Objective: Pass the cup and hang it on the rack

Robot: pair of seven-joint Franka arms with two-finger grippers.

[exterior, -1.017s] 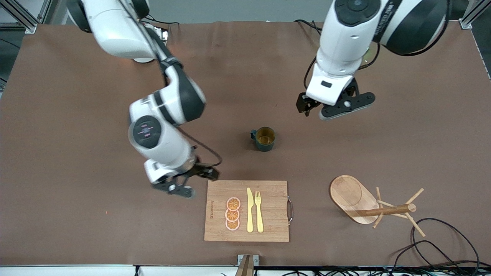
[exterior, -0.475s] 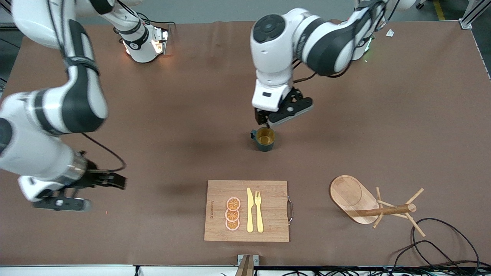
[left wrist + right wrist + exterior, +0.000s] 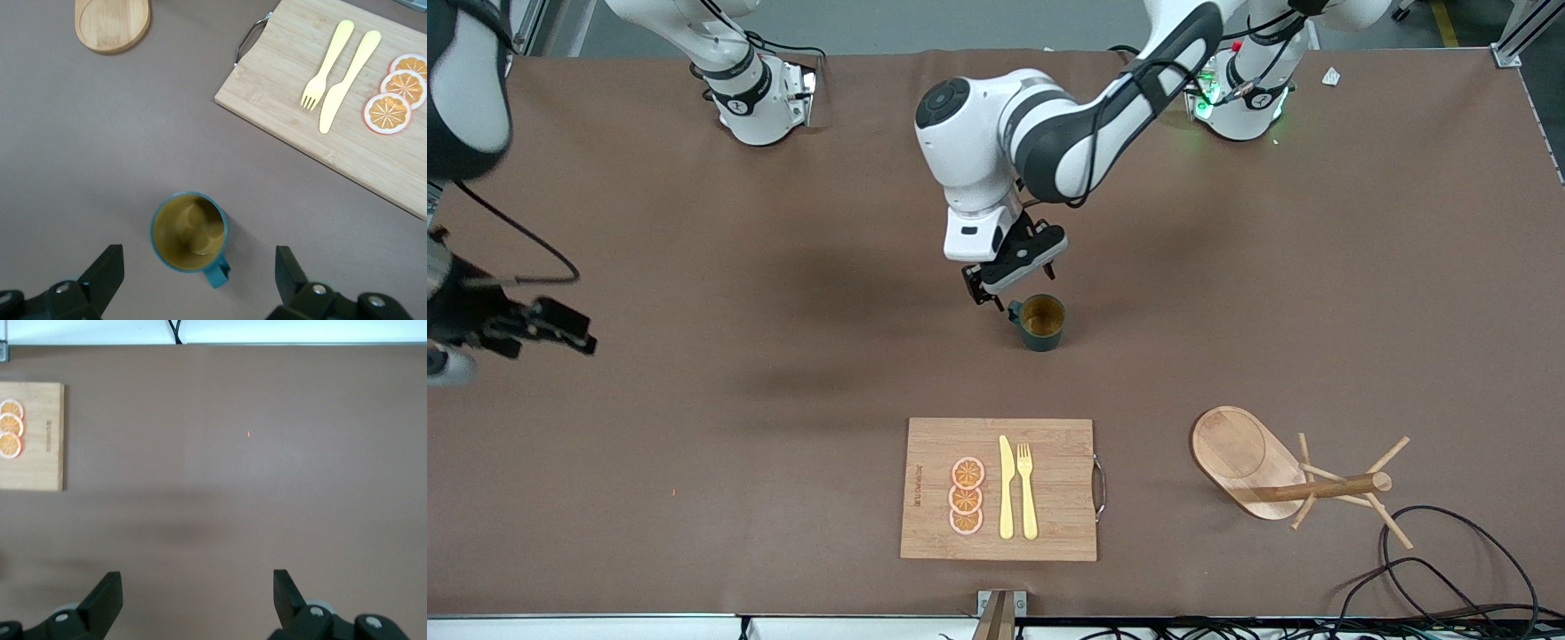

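Observation:
The dark teal cup (image 3: 1040,322) stands upright in the middle of the table, its yellowish inside showing and its handle (image 3: 1015,311) turned toward the right arm's end. My left gripper (image 3: 1009,269) hangs open well above the table by that handle. In the left wrist view the cup (image 3: 190,232) lies just ahead of the open left gripper (image 3: 197,280), untouched. The wooden rack (image 3: 1280,471) stands nearer the front camera at the left arm's end. My right gripper (image 3: 578,331) is open over bare table at the right arm's end; in its own wrist view the right gripper (image 3: 195,593) holds nothing.
A bamboo cutting board (image 3: 1049,524) lies nearer the front camera than the cup, with three orange slices (image 3: 967,496), a yellow knife (image 3: 1006,489) and a yellow fork (image 3: 1027,491) on it. Black cables (image 3: 1449,569) loop beside the rack at the table's front edge.
My left arm has swung in toward the cup and come down toward its handle. My right arm has drawn away from the cutting board to its own end of the table. The cup stayed put.

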